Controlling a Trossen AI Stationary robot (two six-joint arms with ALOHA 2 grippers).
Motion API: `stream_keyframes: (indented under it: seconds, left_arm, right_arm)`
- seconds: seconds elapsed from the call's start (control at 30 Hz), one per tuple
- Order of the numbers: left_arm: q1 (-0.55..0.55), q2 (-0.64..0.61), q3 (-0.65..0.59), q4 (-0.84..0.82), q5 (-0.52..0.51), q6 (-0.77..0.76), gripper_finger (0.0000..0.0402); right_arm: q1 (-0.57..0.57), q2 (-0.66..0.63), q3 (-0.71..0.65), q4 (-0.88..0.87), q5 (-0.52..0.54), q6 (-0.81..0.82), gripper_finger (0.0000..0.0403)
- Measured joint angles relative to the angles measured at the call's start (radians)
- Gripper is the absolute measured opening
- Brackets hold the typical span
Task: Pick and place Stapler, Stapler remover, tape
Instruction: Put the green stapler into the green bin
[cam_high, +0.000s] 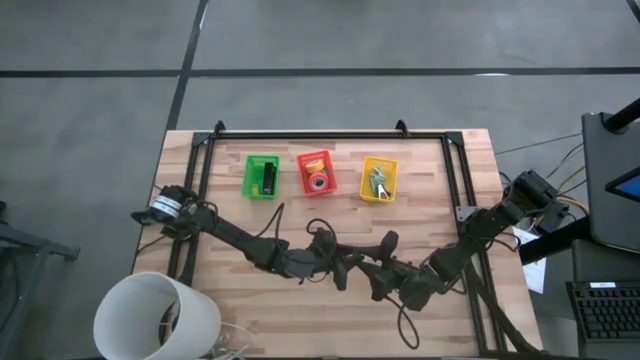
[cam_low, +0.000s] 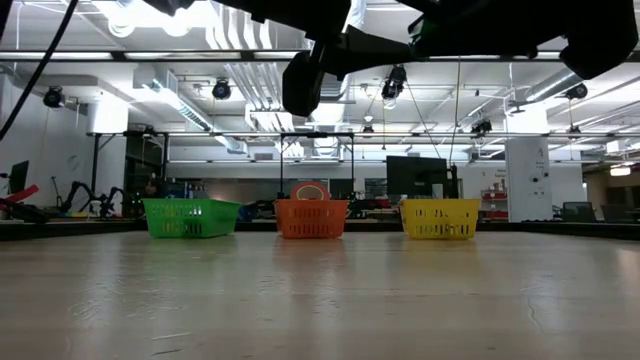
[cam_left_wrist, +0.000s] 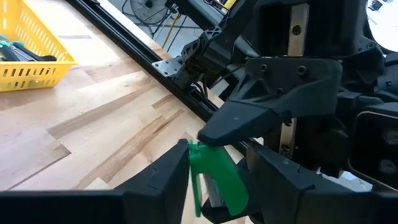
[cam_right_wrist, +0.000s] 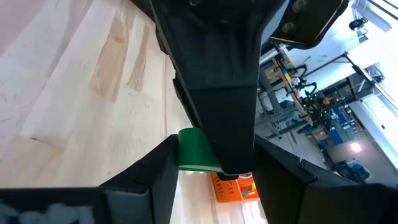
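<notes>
Both arms reach toward the middle of the table and their grippers meet tip to tip: my left gripper (cam_high: 340, 266) (cam_left_wrist: 217, 169) and my right gripper (cam_high: 382, 272) (cam_right_wrist: 214, 148). A small green thing (cam_left_wrist: 219, 174) (cam_right_wrist: 194, 149) with a grey inner part, shaped like a staple remover, sits in the gap of my left gripper. My right gripper's fingers stand apart around the left gripper's tip. The black stapler (cam_high: 268, 179) lies in the green basket (cam_high: 249, 182). A red-orange tape roll (cam_high: 318, 181) lies in the red basket (cam_high: 303, 170). The other rolls are hidden. My left gripper pinches the green thing between its two fingers, one on each side of it (cam_left_wrist: 194, 163). The thing is lifted clear of the table. Which part of it the fingers have does not show. My right gripper: whether it touches the green thing cannot be told, because the left gripper's finger (cam_right_wrist: 233, 137) stands in front.
A yellow basket (cam_high: 366, 182) at the far side holds a greenish-grey thing (cam_high: 380, 185). The three baskets stand in a row (cam_low: 190, 217) (cam_low: 311, 220) (cam_low: 439, 218). A black frame rail (cam_high: 320, 135) borders the table. A white round tub (cam_high: 155, 315) stands at the near left corner.
</notes>
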Motion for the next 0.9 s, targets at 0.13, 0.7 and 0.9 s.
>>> stream_keyframes:
  seconds: [0.13,0.7,0.9]
  left_arm:
    - [0.001,0.000,0.000,-0.003,0.000,0.004,0.0136]
    - [0.002,0.000,0.000,-0.027,-0.028,0.037,0.0096]
    - [0.002,0.000,0.000,-0.031,-0.040,0.047,0.0072]
  right_arm:
    - [0.000,0.000,0.000,0.000,0.001,-0.022,0.0176]
    - [0.044,-0.005,0.000,-0.098,0.099,0.074,0.0252]
    - [0.076,-0.013,0.000,-0.143,0.119,0.137,0.0266]
